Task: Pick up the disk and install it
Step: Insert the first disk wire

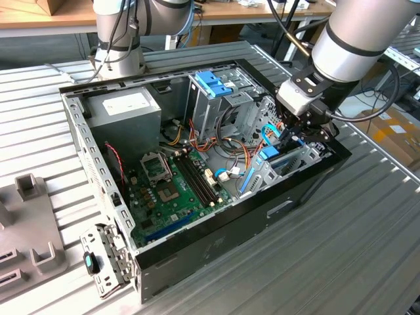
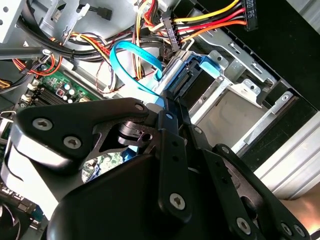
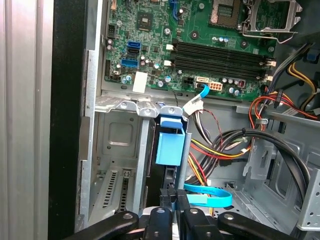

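Gripper (image 2: 167, 107): nearest the lens in both wrist views, its black linkage fills the foreground; the fingers (image 3: 169, 201) are drawn close together, pinching the thin upper edge of the disk.
Disk (image 3: 170, 145): stands on edge in the drive bay beside the computer case's black side wall, blue rail uppermost, already partly down in its slot.
Handling: I judge it rigid and fairly heavy for its size, smooth metal that could slip, and sensitive to knocks; the blue plastic rails would flex a little.
Where to hold: across the narrow edge near the middle, clear of the connector end, seems soundest.
Computer case (image 1: 216, 246): lies open on the slatted table.
Motherboard (image 1: 172, 187): towards the exterior view's left of the disk.
Blue cable (image 2: 131, 57): loops just beside the disk, near the gripper.
Coloured wires (image 2: 207, 22): bunch above the bay.
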`<state>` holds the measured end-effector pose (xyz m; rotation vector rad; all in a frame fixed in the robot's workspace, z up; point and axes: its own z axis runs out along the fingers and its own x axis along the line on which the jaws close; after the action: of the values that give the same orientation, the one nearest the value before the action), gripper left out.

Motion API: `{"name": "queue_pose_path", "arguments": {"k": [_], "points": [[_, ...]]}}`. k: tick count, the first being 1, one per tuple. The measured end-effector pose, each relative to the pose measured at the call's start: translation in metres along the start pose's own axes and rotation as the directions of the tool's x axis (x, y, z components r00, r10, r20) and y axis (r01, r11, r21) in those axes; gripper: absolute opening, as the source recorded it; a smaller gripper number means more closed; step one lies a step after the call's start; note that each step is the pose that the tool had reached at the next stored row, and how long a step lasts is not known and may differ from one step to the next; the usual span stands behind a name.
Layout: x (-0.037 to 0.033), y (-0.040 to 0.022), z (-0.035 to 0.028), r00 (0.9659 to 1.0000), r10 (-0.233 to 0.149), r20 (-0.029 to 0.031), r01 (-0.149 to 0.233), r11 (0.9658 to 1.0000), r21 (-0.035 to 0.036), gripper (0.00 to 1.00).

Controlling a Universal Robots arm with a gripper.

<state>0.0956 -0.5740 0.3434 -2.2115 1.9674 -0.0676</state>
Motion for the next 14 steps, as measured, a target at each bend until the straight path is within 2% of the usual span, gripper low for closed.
{"name": "queue_pose_path", "arguments": {"k": [14], "points": [[0.0004,0.0008,0.0050,1.0000,0.000,-0.0001,0.000,1.0000,0.0000,0.16]]}}
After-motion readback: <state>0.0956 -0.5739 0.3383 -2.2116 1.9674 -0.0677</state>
